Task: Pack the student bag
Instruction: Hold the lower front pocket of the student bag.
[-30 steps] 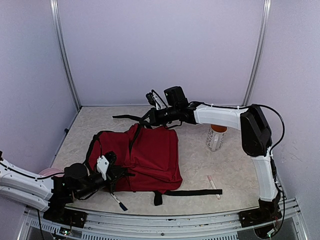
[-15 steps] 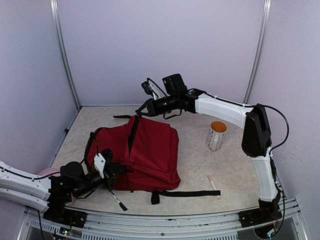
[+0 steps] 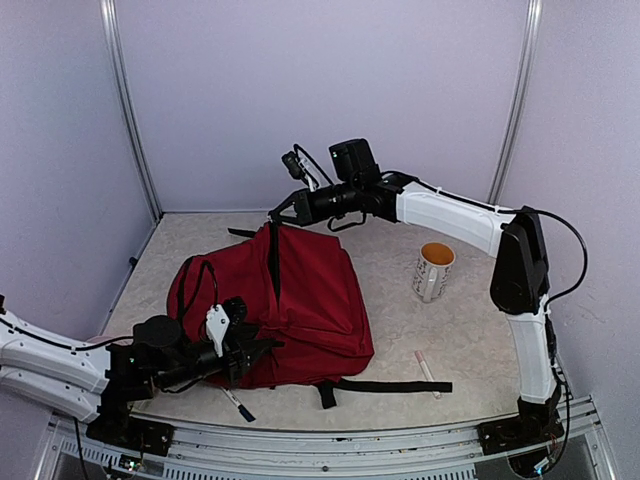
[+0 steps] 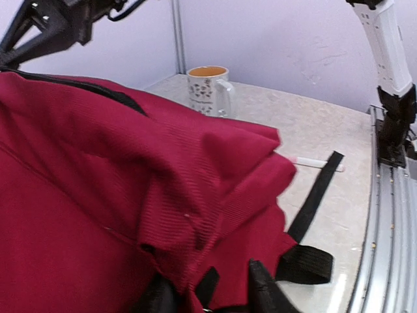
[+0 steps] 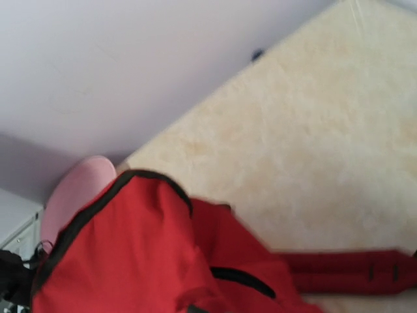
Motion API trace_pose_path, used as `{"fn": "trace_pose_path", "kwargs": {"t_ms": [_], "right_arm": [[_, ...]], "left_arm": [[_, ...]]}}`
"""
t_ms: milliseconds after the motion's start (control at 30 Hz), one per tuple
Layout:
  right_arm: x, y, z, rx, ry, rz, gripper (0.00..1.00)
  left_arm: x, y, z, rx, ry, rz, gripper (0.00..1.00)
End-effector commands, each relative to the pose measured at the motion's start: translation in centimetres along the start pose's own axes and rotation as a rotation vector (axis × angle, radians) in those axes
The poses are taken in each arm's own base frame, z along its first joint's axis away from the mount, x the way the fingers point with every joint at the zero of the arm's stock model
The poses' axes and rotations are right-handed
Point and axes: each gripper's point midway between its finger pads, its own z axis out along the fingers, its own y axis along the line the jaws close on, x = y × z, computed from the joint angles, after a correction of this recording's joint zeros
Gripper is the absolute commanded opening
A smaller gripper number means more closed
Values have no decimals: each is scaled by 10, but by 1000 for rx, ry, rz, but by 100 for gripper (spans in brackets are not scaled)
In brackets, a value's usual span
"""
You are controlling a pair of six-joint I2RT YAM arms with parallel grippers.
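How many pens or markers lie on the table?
2: a dark pen by the near edge of the student bag, a pale marker to its right. The bag may hide others.

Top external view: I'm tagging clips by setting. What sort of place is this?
Probably a lab robot cell: plain walls, metal corner posts, a robot arm on a rail, staged student bag and mug.

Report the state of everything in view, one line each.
student bag: top pulled up into a peak, rest lying on the table.
right gripper: shut on the bag's top, above the table.
left gripper: shut on the bag's near edge, low.
mug: upright, apart from the bag.
white marker: lying flat beside the black strap.
pen: lying flat near the front edge.
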Motion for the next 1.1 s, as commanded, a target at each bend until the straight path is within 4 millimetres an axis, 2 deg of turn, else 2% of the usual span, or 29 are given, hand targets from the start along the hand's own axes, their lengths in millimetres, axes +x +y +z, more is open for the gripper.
{"fn": "trace_pose_path", "kwargs": {"t_ms": [0,133,267,333,367,400,467,600,700,767,867,1000,1033,1067], "right_arm": [[-124,75,-74,-113,-360,-281,0],[-110,93,-71,-207,-303,-323,0],[-102,100,-73,-223,-274,-356,0],[-99,105,-74,-237,-267,-370,0],[-97,107,-74,-243,-261,-379,0],[-95,108,-74,-245,-255,-386,0],[-91,110,-73,-249,-240,-398,0],[-78,114,-68,-267,-198,-403,0],[-70,115,-63,-274,-178,-405,0],[-65,116,-61,-275,-168,-406,0],[-62,115,-58,-269,-160,-402,0],[-60,115,-58,-269,-158,-405,0],[-59,114,-58,-268,-157,-406,0],[-58,113,-58,-266,-155,-407,0]], "left_arm": [[-13,-48,1,225,29,10,51],[-66,-55,-4,279,-39,28,74],[-109,-62,-15,339,-76,49,90],[-124,-64,-18,353,-88,62,93],[-131,-57,-17,321,-93,61,94],[-137,-43,-13,249,-94,46,95],[-142,-2,-4,85,-76,-23,98],[-129,99,11,-255,15,-165,99],[-106,146,23,-349,107,-227,99],[-92,159,34,-349,159,-245,99],[-66,163,50,-336,238,-230,99],[-31,168,56,-356,313,-235,99],[-28,166,55,-348,310,-226,98],[-26,164,55,-335,301,-218,90]]}}
